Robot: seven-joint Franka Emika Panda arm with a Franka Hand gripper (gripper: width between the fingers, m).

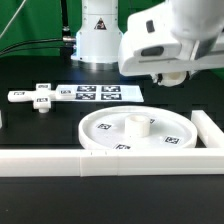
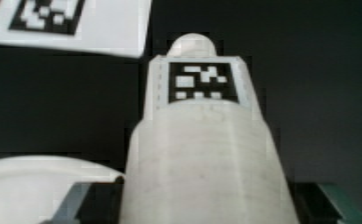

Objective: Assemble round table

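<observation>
- Our gripper [image 2: 199, 200] was clamped on the short cylinder leg [image 2: 199, 130], held up off the surface [image 1: 40, 128].
- The round disc [image 1: 133, 132] lay flat below.
- We saw the cross-shaped base [image 1: 38, 96] on the exterior view's left, beside the marker board [image 1: 98, 93].

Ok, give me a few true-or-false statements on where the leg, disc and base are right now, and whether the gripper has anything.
1. The gripper holds the leg. True.
2. The cross-shaped base is fitted onto the round disc. False: it lies on the table, apart from the disc, toward the exterior view's left.
3. The round disc lies flat on the table. True.
4. The marker board rests on the disc. False: it lies on the table, beyond the disc in the exterior view.
</observation>
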